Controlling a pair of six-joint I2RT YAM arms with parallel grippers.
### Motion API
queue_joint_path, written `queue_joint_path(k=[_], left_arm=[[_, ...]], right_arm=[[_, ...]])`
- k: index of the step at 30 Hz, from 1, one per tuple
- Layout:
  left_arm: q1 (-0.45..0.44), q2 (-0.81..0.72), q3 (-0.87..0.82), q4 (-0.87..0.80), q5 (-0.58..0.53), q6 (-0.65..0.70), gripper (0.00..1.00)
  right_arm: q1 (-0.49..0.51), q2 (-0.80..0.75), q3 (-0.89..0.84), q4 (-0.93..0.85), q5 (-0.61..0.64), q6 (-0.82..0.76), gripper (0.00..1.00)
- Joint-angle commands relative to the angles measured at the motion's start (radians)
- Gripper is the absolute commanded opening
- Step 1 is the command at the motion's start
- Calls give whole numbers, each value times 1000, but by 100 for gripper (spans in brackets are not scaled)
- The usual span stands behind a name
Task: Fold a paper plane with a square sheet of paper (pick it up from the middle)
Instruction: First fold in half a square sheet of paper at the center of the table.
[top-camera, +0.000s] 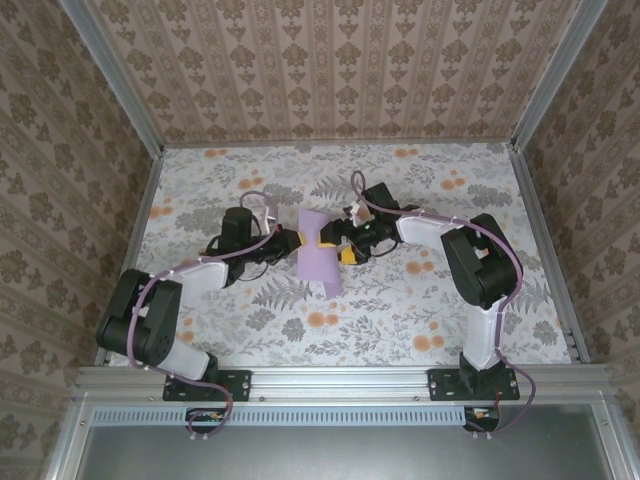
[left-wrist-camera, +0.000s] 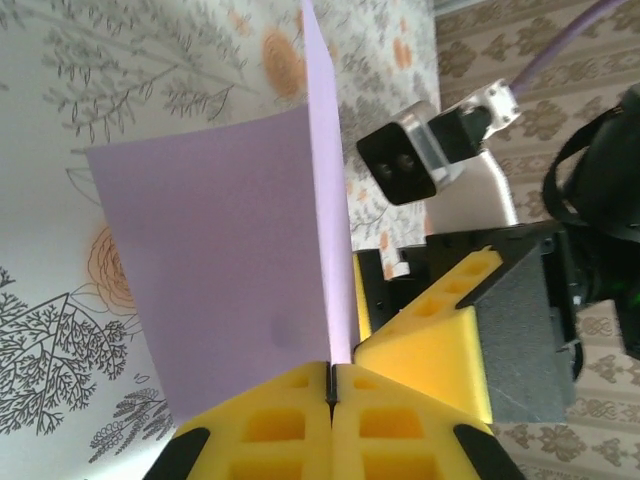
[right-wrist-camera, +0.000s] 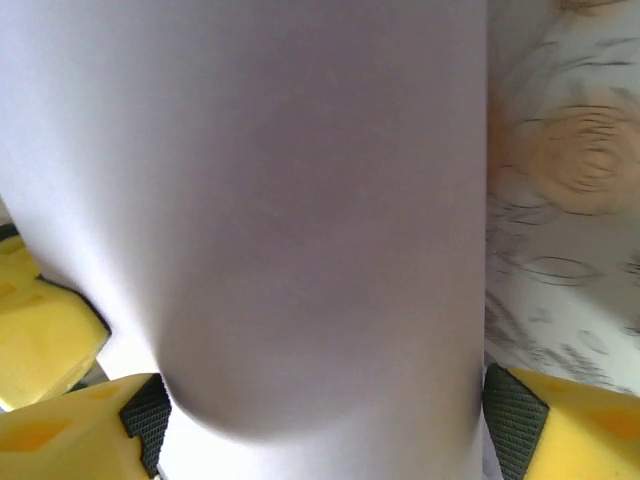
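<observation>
The lilac sheet of paper (top-camera: 320, 252) is at the middle of the flowered tablecloth (top-camera: 420, 310), lifted and bent between the two arms, not flat. The left gripper (left-wrist-camera: 330, 385) has its yellow fingers pressed tight together on an edge of the sheet. One flap stands upright on its edge, and another spreads out to the left over the cloth. The right gripper (top-camera: 346, 245) comes in from the other side with its fingers (right-wrist-camera: 575, 420) spread wide, and the paper bulges in a soft curve between them. I cannot tell whether the dark pads actually touch it. Seen from the left wrist, the upright flap cuts off part of the right gripper behind it, leaving a yellow finger, a black block and the small wrist camera (left-wrist-camera: 405, 165) above. A purple cable (left-wrist-camera: 560, 45) crosses the top corner there. From above, both grippers crowd the sheet and cover it at the waist, so any crease is hard to make out. Patterned walls (top-camera: 330, 70) close in the table on three sides.
</observation>
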Motion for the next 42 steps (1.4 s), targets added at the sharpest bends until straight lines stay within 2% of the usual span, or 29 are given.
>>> queue_joint_path(k=[1,5,6,10,15,24,34,42], left_arm=[[-47,55,44,-4,-26,18,0],[-120,112,67,0,-60,5,0],[-130,121,65,10,-100,1,0],[-142,143,50,45,-128,-26,0],[-140,142,29,24,-163,-21,0],[-139,50,-19,13,-212,-6,0],[-148,-102,-106,-126,-375,60,0],[-150,-122,-104,-272,-452,109,0]], right_arm=[[4,-25,26,-150,115,-103,90],[-7,-50,5,-177,151,-140,93],[-12,-55,-2,-183,154,-144,93],[-16,-65,-37,-185,169,-152,92],[-14,-67,-102,-88,125,-99,88],[13,-47,-62,-78,104,-103,77],[43,-60,-35,-100,147,-125,71],[87,-54,3,-136,206,-137,69]])
